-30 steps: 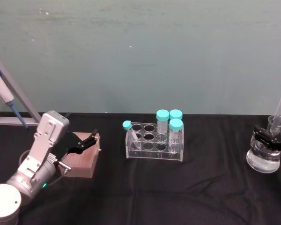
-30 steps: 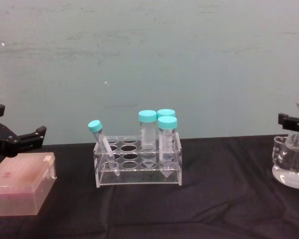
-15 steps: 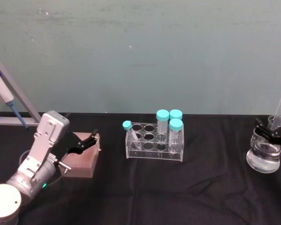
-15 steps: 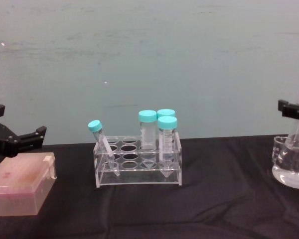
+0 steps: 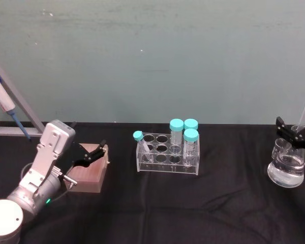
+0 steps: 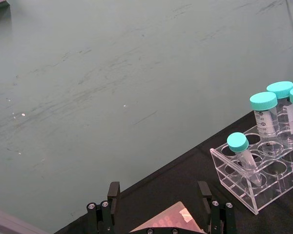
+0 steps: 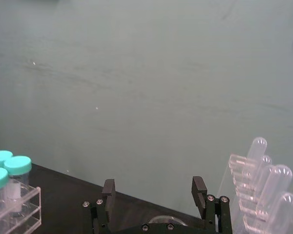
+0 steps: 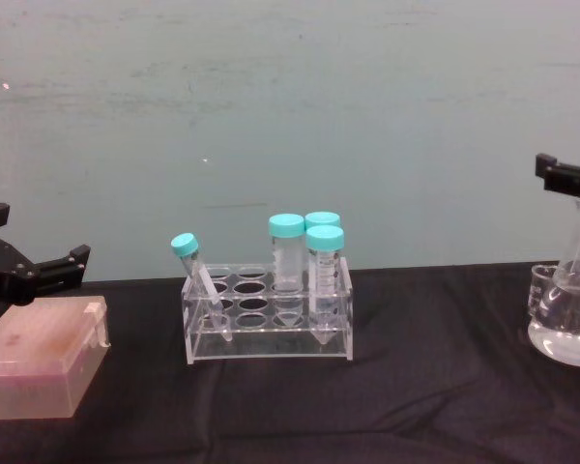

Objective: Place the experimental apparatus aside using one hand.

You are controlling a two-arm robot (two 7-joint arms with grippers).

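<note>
Black cloth-covered table (image 5: 193,208) under a teal wall. Near right edge: one conical flask (image 5: 287,170), one small beaker (image 8: 541,285), one acrylic stand (image 7: 256,187) with five long tubes. Right gripper (image 5: 295,137) above flask, fingers spread, gripping nothing. Left gripper (image 5: 89,154) spread over pink box (image 8: 41,367). Centre rack (image 5: 168,155): four capped tubes, open cloth around.

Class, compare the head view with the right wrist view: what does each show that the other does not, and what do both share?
Head view alone: the left gripper open over the pink box, the conical flask holding clear liquid, and a fourth, leaning capped tube.

Right wrist view alone: the round-topped tubes in their acrylic stand, seen close.

Both: the right gripper, open, three teal-capped tubes, their clear rack and the black table.
</note>
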